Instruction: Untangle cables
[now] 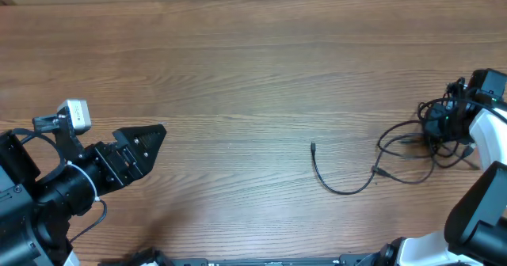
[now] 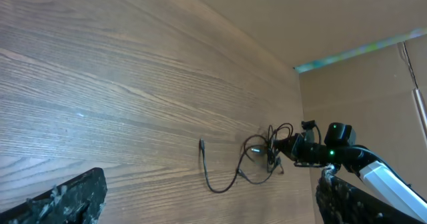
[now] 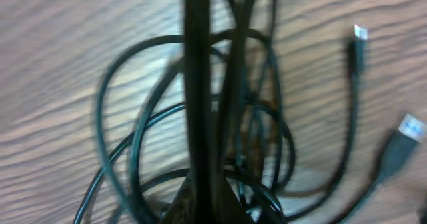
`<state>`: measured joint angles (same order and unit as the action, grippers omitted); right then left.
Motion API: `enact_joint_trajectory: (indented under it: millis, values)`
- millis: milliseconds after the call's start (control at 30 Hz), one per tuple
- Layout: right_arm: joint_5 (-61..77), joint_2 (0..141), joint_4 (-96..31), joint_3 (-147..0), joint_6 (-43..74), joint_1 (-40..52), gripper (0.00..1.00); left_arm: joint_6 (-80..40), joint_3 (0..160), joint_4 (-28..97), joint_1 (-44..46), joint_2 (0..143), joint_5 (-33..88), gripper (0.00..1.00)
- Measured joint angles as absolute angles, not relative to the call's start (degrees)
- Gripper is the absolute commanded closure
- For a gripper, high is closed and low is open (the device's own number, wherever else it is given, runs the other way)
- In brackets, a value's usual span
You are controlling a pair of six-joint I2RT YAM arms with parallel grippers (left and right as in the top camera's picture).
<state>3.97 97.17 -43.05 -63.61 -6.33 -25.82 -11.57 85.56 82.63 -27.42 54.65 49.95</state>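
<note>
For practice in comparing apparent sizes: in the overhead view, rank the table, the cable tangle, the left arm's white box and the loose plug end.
1. table
2. cable tangle
3. white box (nearer the lens, still clearly third)
4. loose plug end

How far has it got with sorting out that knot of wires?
Early on. Done: one strand trails clear of the cables, its plug end lying apart on the table. In hand: the right gripper is shut on the heap. Left: most loops are bunched together, and the left gripper hangs open far off.
</note>
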Motion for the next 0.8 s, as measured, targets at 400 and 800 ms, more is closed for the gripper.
enact_joint_trajectory:
  millis: [400,800]
  values:
    - [28.0,97.0,-54.1,-75.4,-6.0,-20.1,0.96,-11.6,85.6,82.5,-27.4,54.7,50.0,0.0]
    - [33.2,91.5,-65.1,-90.8,-6.0,-6.1,0.96,-9.3,85.6,84.0,-27.4,54.7,50.0,0.0]
